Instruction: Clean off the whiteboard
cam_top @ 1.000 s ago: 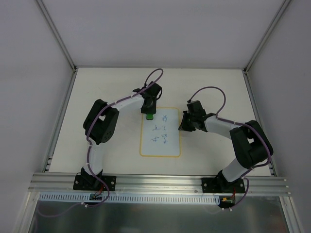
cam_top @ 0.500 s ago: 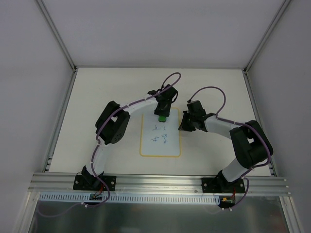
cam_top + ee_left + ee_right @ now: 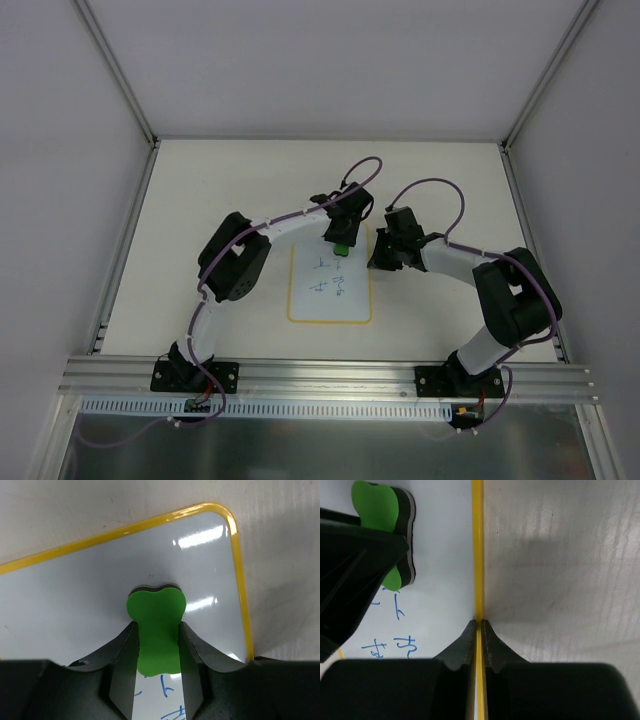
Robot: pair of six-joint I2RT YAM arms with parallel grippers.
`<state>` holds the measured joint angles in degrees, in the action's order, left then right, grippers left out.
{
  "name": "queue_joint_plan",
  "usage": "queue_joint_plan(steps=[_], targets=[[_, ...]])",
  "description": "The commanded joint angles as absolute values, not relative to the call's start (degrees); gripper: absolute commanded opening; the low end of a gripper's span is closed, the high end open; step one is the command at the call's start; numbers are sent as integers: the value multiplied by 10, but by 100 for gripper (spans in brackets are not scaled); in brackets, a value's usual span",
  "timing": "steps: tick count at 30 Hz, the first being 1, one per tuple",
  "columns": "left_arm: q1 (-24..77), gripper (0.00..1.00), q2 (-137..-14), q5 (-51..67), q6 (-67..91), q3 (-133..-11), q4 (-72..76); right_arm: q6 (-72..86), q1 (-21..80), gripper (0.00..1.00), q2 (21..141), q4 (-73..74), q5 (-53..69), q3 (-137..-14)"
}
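Observation:
The whiteboard (image 3: 330, 295), white with a yellow rim, lies flat on the table; blue marks remain on its middle. My left gripper (image 3: 341, 240) is shut on the green eraser (image 3: 156, 625) and presses it on the board's far right part, near the rounded corner (image 3: 227, 517). The eraser also shows in the right wrist view (image 3: 382, 515). My right gripper (image 3: 477, 625) is shut on the board's yellow right rim (image 3: 477, 555), jaws pinching it from both sides; it shows in the top view (image 3: 378, 258). Blue writing (image 3: 390, 640) lies beside the eraser.
The cream table (image 3: 220, 180) is bounded by grey walls and metal rails (image 3: 130, 230). An aluminium rail (image 3: 330, 375) carries both arm bases at the near edge.
My left gripper has slid the eraser rightwards along the board's far edge, from the left corner to the right part. Some blue marks there are gone. The right arm has not moved.

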<state>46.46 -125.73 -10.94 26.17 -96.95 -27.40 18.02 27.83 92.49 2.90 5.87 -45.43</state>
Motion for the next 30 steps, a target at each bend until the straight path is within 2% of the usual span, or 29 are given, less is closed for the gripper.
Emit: queue_joint_plan(steps=[1, 11, 23, 30], targets=[[489, 0, -1262, -47, 288, -907, -357, 181, 283, 0, 950, 98, 37, -434], [478, 0, -1191, -61, 292, -828, -380, 184, 283, 0, 951, 105, 33, -435], [374, 0, -1134, -102, 284, -758, -381, 183, 283, 0, 956, 105, 36, -437], [409, 0, -1143, -98, 306, -780, -379, 185, 282, 0, 960, 105, 39, -440]])
